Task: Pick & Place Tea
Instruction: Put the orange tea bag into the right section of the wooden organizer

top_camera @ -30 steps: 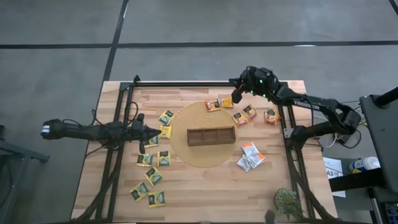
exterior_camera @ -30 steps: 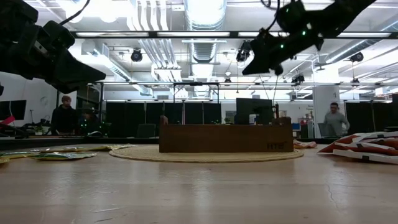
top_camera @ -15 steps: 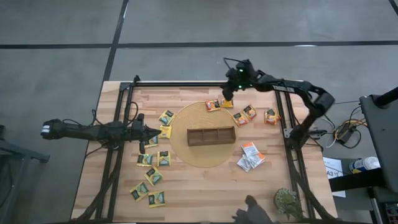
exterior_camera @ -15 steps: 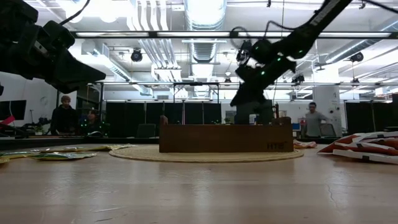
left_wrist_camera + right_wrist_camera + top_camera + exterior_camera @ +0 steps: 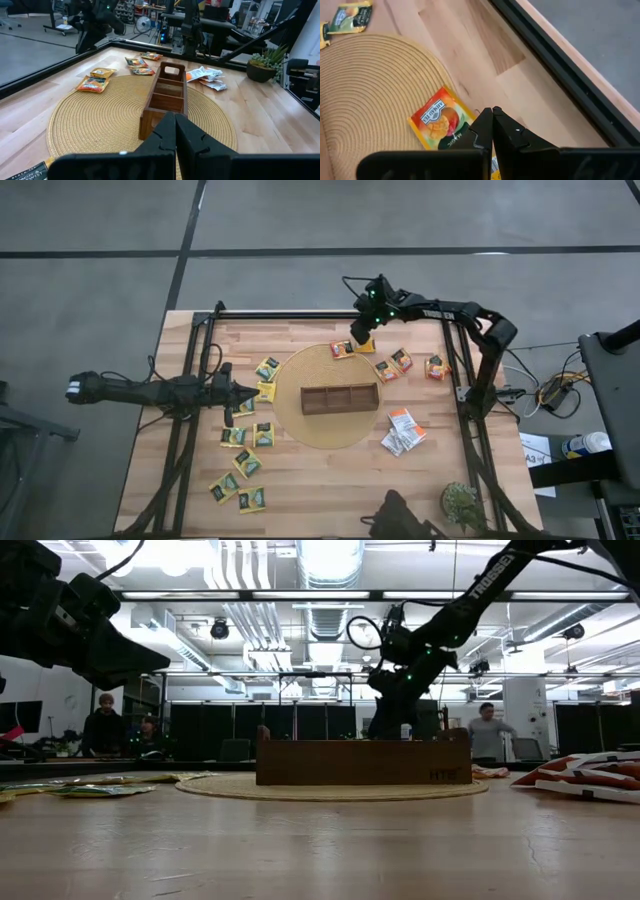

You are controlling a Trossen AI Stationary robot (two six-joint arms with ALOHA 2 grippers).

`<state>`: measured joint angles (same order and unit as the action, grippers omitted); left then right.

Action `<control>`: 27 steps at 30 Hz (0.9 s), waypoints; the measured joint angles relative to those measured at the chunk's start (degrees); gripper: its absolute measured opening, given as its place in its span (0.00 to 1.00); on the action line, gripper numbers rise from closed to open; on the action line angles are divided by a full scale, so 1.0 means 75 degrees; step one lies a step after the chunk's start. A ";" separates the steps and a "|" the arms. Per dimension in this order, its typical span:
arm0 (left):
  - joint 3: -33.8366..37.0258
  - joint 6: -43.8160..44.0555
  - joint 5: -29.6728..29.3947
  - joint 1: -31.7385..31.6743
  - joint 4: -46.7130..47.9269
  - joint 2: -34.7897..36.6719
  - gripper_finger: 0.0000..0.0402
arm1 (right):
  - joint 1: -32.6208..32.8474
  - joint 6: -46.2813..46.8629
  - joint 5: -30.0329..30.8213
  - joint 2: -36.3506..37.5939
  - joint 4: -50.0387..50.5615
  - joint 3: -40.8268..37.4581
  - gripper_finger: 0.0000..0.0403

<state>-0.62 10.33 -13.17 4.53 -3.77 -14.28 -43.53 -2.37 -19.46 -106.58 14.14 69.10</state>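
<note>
From above, the right gripper (image 5: 361, 333) is seen over the far edge of the round woven mat (image 5: 300, 435), just above two orange tea packets (image 5: 343, 349); its own camera shows its fingers (image 5: 485, 125) pressed together, empty, over one orange packet (image 5: 440, 119). The left gripper (image 5: 250, 392) is held beside the yellow-green packets (image 5: 248, 463), fingers likewise closed on nothing. Only the low view shows people in the room behind the wooden tray (image 5: 362, 762); white-and-orange packets (image 5: 404, 430) are seen right of the mat

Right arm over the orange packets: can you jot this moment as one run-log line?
right gripper: shut, empty, above orange square tea packet at round woven mat edge | left gripper: shut, waiting left of mat
</note>
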 joint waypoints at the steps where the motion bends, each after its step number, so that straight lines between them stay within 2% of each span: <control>1: 0.0000 0.0002 0.0000 -0.0002 -0.0002 0.0000 0.00 | 0.0001 -0.0053 -0.0001 0.0002 0.0006 0.0000 0.02; 12: -0.0003 0.0000 0.0000 0.0000 0.0000 0.0000 0.00 | 0.0104 -0.0720 0.0107 -0.0022 0.0273 -0.0017 0.05; 16: -0.0001 0.0002 0.0000 -0.0001 0.0000 0.0000 0.00 | 0.0156 -0.0767 0.0439 -0.0022 0.0299 -0.0020 0.12; 27: 0.0000 0.0002 0.0000 -0.0003 0.0000 0.0000 0.00 | 0.0187 -0.0223 0.0475 -0.0022 0.0322 -0.0115 0.37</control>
<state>-0.62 10.34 -13.17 4.51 -3.77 -14.28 -42.13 -4.04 -15.89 -106.74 16.56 68.24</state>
